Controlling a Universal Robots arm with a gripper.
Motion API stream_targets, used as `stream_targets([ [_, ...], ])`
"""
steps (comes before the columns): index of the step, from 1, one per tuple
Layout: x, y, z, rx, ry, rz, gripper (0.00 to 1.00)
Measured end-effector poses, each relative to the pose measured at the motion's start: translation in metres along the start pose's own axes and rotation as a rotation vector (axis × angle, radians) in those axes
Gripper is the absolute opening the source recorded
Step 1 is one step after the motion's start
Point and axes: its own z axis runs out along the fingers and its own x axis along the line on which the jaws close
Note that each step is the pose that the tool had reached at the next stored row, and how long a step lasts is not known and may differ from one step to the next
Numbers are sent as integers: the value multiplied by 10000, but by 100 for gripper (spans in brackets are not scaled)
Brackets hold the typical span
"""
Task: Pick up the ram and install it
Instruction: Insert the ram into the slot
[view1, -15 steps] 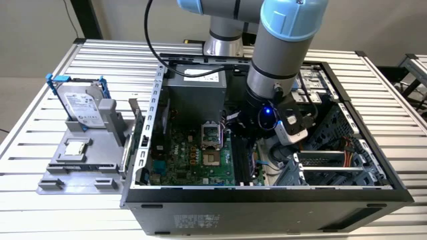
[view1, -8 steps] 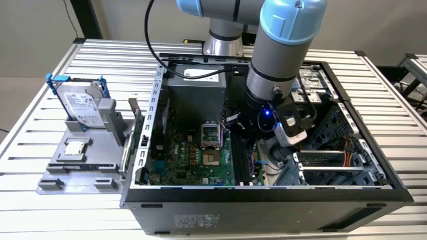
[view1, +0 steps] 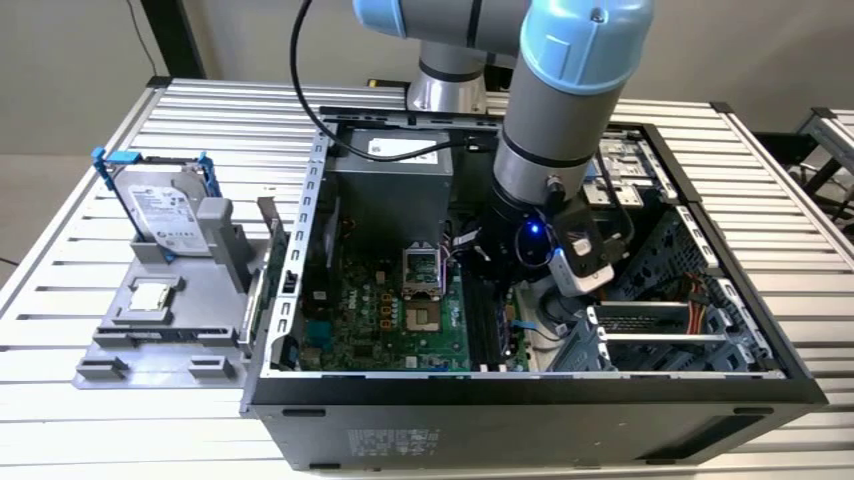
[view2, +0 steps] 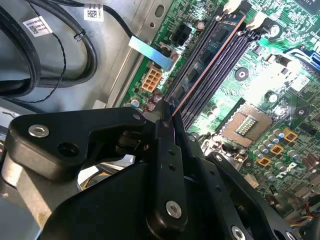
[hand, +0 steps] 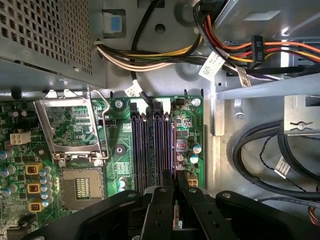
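Inside the open case (view1: 534, 390) on the worktop (view1: 80, 270), the claw (hand: 174, 192) is closed on the ram (view2: 207, 62), gripping it near the middle while the stick stands on edge in a black motherboard slot (hand: 150, 145) beside the socket (hand: 80, 187).

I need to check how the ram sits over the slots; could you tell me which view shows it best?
The second wrist view: the ram runs edge-on from the gripper along the black memory slots. The first wrist view shows a short piece between the fingers. In the exterior view the arm covers it.
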Motion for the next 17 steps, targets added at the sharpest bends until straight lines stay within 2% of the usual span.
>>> stream_targets([
  [7, 0, -1, 33, -11, 1, 0, 0],
  [14, -1, -1, 52, -117, 6, 3, 0],
  [17, -1, -1, 52, -121, 7, 2, 0],
])
